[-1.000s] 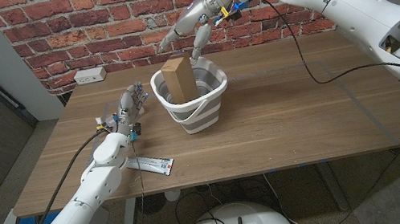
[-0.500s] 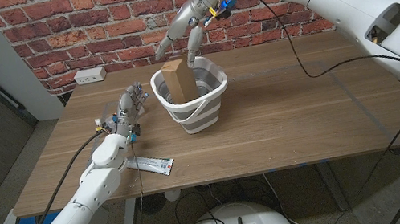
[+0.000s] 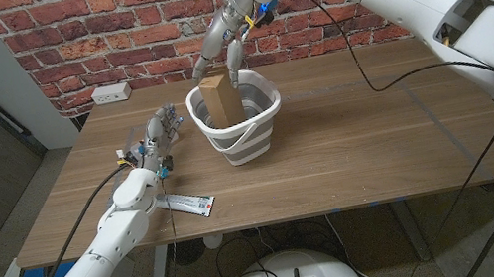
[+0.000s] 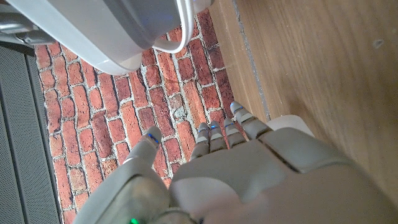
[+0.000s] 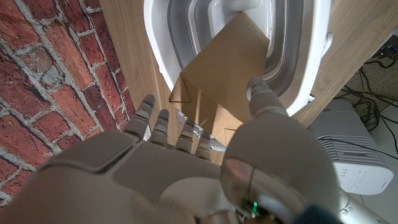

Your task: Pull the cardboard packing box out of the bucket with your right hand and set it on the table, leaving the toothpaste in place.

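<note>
The cardboard packing box (image 3: 220,99) is standing upright inside the white bucket (image 3: 239,140), its top poking well above the rim, which is what is giving the robot something to take hold of from above. In the right wrist view the box (image 5: 217,68) is leaning across the bucket's opening (image 5: 311,56), its brown face turned toward the palm.

The right hand (image 3: 221,54) is hanging just over the top of the box with its fingers spread and pointing down, thumb on one side and the rest on the other, as if straddling the box for a pinch. It is gripping nothing at this moment; the fingers (image 5: 163,127) are apart, and the thumb looks close to the cardboard, though contact cannot be made out. My judgement is that the approach is nearly finished and the closing of the fingers comes next.

The toothpaste (image 3: 190,203) is lying flat on the counter (image 3: 360,150) near its front edge, well apart from the bucket, so lifting the box should not disturb it.

The left hand (image 3: 155,139) is waiting beside the bucket with its fingers loosely apart and empty, standing out of the lifting path.
</note>
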Controlling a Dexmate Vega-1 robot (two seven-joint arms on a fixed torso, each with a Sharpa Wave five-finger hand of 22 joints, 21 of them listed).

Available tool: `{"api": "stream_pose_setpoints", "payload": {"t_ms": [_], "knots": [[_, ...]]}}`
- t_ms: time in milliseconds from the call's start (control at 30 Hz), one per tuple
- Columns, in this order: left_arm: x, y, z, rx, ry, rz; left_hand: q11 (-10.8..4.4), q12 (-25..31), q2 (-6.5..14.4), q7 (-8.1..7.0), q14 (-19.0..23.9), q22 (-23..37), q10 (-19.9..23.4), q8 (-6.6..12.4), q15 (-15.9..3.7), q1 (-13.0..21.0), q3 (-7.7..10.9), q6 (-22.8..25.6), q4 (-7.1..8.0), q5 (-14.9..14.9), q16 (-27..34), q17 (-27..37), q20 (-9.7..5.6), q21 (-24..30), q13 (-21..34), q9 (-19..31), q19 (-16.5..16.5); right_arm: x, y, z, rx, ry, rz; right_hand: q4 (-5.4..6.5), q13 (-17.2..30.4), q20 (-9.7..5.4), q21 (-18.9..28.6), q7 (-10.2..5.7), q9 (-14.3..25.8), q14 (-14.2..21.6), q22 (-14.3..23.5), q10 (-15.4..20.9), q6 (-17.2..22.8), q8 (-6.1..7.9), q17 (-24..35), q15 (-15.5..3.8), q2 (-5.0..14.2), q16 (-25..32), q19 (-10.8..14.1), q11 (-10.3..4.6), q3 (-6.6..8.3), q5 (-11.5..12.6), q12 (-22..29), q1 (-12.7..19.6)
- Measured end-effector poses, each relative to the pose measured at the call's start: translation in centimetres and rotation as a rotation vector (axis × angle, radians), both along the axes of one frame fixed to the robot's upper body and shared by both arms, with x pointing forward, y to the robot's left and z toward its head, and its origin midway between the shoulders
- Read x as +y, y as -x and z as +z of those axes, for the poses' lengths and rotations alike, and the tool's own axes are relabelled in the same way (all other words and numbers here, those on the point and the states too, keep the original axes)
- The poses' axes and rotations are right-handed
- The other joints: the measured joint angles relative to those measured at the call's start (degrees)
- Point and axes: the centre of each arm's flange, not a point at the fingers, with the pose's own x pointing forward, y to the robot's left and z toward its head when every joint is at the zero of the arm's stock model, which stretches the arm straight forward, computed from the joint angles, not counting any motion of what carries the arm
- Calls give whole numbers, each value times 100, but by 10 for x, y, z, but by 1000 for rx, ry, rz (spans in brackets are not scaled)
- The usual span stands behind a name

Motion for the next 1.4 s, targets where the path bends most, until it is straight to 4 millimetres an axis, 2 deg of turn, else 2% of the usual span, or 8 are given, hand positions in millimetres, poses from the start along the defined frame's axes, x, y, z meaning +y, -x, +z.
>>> {"api": "stream_pose_setpoints", "payload": {"t_ms": [233,567,767,900,1033,1267,1400], "knots": [[0,1,-3,4,4,-3,-9,0,0,0,0,0,29,0,0,0,0,0,0,0,0,0,0,0,0,0,0,7,-4,-4,-18,63,-16,-45,27,-10,0,-11,0,53,0,93,133,83,26,-53,-97,41,71,-32,45,0,22,159],[0,1,-3,7,2,-7,9,0,0,31,0,0,47,0,0,0,16,31,16,0,0,14,0,0,0,-1,0,9,-10,-4,-29,103,-28,-23,80,-12,40,-90,29,257,11,350,391,202,52,-196,-180,151,214,-83,67,-73,88,377],[-2,-1,-2,9,0,-14,-15,0,0,31,23,0,71,0,23,0,16,31,16,0,0,14,0,0,0,-1,0,10,-12,-4,-43,123,-18,-4,132,-25,85,-91,34,479,30,621,582,308,105,-374,-196,295,474,-145,86,-156,193,452],[-4,-2,-2,13,0,-19,-22,0,0,1,32,0,78,0,31,0,17,61,17,0,0,14,0,0,0,-1,0,11,-12,-3,-48,128,-14,-4,192,-96,150,-91,55,681,30,806,837,446,174,-516,-189,439,811,-168,86,-234,242,522],[-4,-3,-2,15,-1,-21,-22,0,0,1,31,0,78,0,31,0,31,61,32,0,0,14,0,0,0,-1,0,11,-14,-2,-47,127,-18,12,259,-248,217,-85,55,852,15,973,1043,556,250,-626,-225,557,1189,-156,71,-287,283,558],[-7,-6,-4,22,2,-25,-22,0,0,23,31,0,78,0,31,0,31,83,32,0,0,13,0,0,0,-2,0,13,-13,-3,-57,134,10,12,337,-453,217,-61,82,1070,14,1322,1415,746,342,-820,-255,711,1454,-172,70,-362,399,649],[-7,-6,-4,24,3,-25,-26,0,0,32,54,0,119,0,8,0,31,92,32,0,0,13,0,0,0,-2,0,14,-13,-2,-62,131,22,34,388,-555,167,-74,81,1232,14,1623,1816,933,394,-945,-255,833,1555,-246,48,-406,488,726]]}}
